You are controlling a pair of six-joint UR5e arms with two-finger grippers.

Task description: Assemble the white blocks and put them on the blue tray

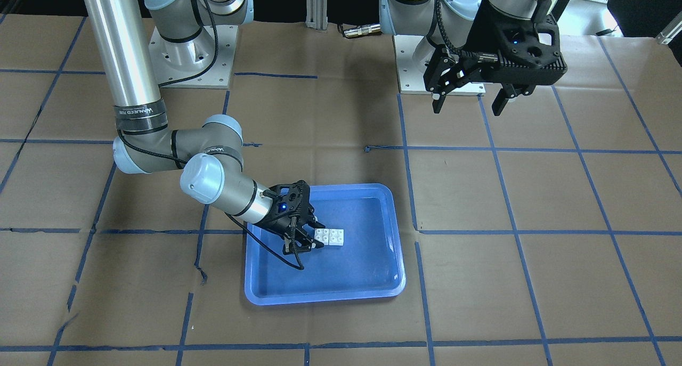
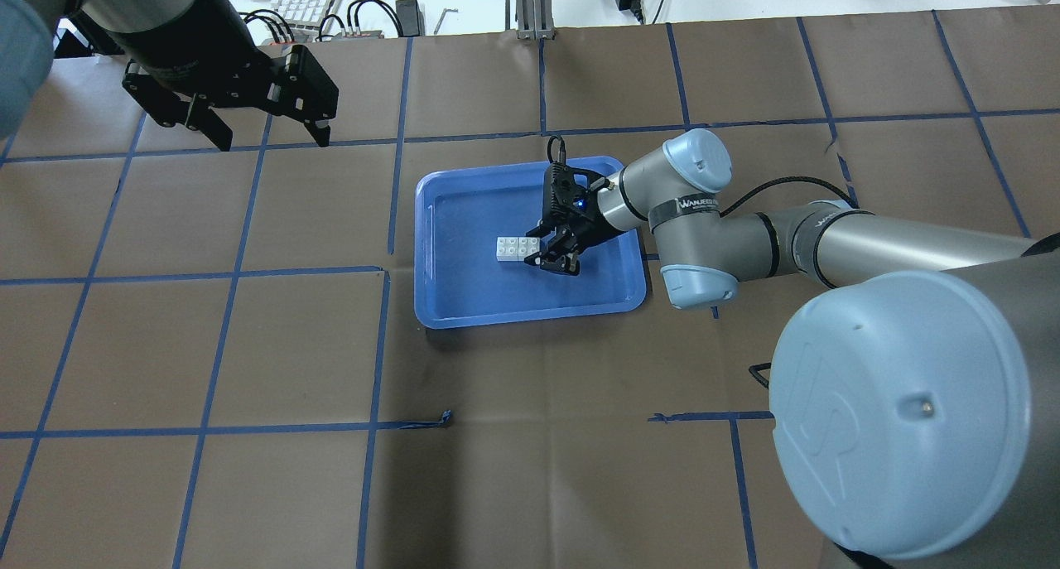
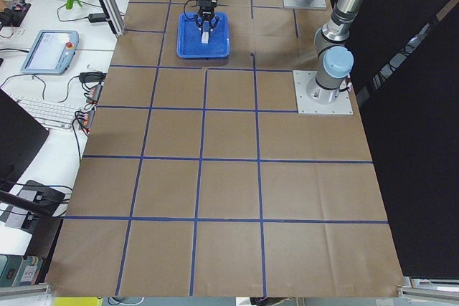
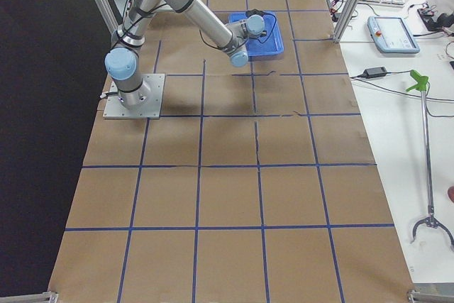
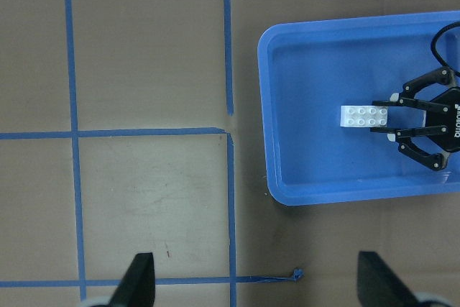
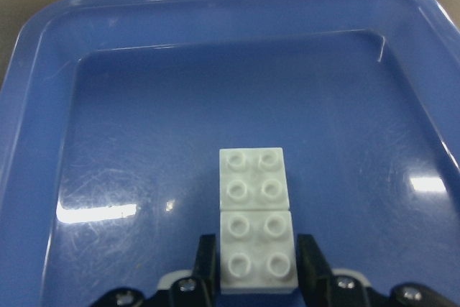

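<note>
The right wrist view cuts off the right gripper (image 6: pixel 256 257) at the bottom edge. I see only two finger stubs, at the sides of the nearer brick, and it is opening to let go of the white blocks (image 6: pixel 256 224). A seam runs between the bricks; I can't tell if they're locked or just butted. In the side views they're too small to read. Each is white and square with four studs, and they lie end to end, flat on the blue tray (image 6: pixel 144 141) floor near its middle. The left gripper (image 1: pixel 469 110) has its fingers apart, above the desk (image 1: pixel 533 249), well off the tray.
</note>
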